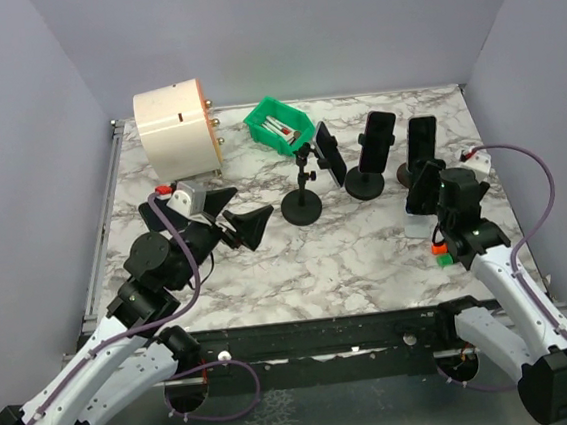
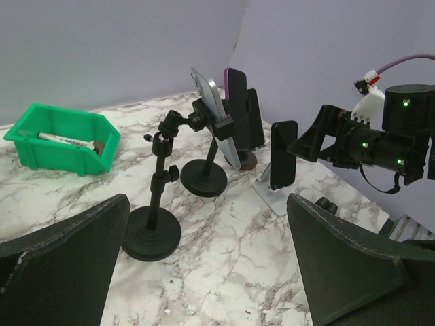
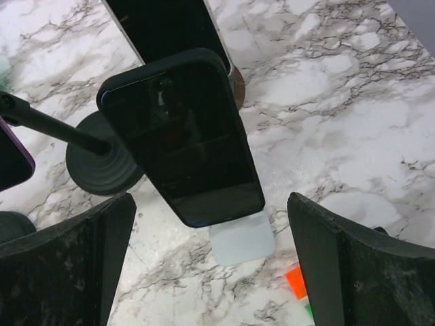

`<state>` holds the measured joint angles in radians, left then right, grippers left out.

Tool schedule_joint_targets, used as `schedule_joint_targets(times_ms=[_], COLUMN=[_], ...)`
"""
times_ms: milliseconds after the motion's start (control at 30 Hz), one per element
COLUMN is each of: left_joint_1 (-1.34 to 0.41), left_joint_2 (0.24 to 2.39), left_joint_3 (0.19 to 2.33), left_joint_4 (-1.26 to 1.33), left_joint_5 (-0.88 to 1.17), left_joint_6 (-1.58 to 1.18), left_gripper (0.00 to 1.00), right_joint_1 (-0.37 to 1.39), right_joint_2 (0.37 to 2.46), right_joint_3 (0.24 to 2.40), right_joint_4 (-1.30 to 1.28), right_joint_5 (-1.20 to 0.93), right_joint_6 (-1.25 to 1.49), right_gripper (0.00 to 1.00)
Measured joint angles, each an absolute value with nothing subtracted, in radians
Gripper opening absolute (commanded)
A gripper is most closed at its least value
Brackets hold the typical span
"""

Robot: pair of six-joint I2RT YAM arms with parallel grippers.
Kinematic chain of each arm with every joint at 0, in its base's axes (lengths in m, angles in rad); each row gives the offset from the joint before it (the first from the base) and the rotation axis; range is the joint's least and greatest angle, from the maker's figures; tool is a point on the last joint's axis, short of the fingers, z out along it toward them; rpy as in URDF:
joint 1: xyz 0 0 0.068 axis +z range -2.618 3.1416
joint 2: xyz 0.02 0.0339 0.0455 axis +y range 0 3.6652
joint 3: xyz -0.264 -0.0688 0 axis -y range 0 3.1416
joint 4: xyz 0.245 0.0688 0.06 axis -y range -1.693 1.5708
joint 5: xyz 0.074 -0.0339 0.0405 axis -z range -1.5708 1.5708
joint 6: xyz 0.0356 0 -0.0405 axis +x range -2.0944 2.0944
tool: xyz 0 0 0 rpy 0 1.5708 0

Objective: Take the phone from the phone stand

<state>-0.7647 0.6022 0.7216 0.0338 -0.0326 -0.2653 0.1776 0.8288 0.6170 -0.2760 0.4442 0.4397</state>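
I saw the right fingers (image 3: 353, 272) spread wide near the black phone (image 3: 180, 136) on its white stand (image 3: 241, 239); the left fingers (image 2: 61, 265) were spread too, above the worktop (image 1: 368, 255).

A cream cylindrical drum (image 1: 177, 130) sits at the far left of the white marble-patterned table (image 1: 368, 255); near it, a green plastic bin (image 2: 64, 155) holds a white stick-like item (image 2: 64, 140).

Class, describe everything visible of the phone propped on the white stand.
The phone is a slim black slab with rounded corners, its glossy dark screen off and reflective. It leans tilted back on a small white stand on the marble table. Only the stand touches it; the open right gripper hovers above.
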Motion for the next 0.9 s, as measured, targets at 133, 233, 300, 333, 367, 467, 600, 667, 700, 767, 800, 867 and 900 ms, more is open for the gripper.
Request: schedule_joint_targets(times_ms=[133,233,300,333,367,467,600,667,700,767,800,867,900], left_joint_1=[-0.765,-0.765,-0.765,-0.765,-0.765,-0.765,-0.765,-0.765,-0.765,-0.765,-0.765,-0.765,-0.765], left_joint_2=[0.589,0.584,0.578,0.577,0.577,0.577,0.577,0.577,0.577,0.578,0.578,0.579,0.579], left_joint_3=[0.722,0.722,0.722,0.722,0.722,0.722,0.722,0.722,0.722,0.722,0.722,0.722,0.722], left_joint_4=[0.034,0.034,0.036,0.036,0.036,0.035,0.035,0.035,0.036,0.036,0.036,0.036,0.035], left_joint_5=[-0.031,-0.03,-0.027,-0.027,-0.026,-0.026,-0.026,-0.026,-0.026,-0.026,-0.026,-0.025,-0.026], left_joint_6=[-0.268,-0.27,-0.27,-0.27,-0.27,-0.271,-0.272,-0.272,-0.272,-0.272,-0.272,-0.272,-0.272], left_gripper=[0.99,0.99,0.99,0.99,0.99,0.99,0.99,0.99,0.99,0.99,0.99,0.99,0.99], right_joint_1=[0.159,0.157,0.156,0.155,0.155,0.152,0.124,0.114,0.11,0.107,0.105,0.104,0.103], right_joint_2=[0.859,0.878,0.894,0.902,0.912,0.939,0.978,0.987,0.991,0.999,1.004,1.018,1.026], right_joint_3=[0.617,0.617,0.617,0.617,0.617,0.617,0.617,0.617,0.617,0.617,0.617,0.617,0.617], right_joint_4=[-0.245,-0.223,-0.213,-0.207,-0.2,-0.184,-0.171,-0.165,-0.159,-0.149,-0.143,-0.133,-0.127], right_joint_5=[0.407,0.387,0.378,0.374,0.371,0.366,0.363,0.36,0.358,0.353,0.352,0.347,0.345], right_joint_6=[0.421,0.413,0.409,0.407,0.406,0.4,0.398,0.398,0.397,0.394,0.392,0.391,0.39], right_gripper=[1.0,1.0,1.0,1.0,1.0,1.0,1.0,1.0,1.0,1.0,1.0,1.0,1.0])
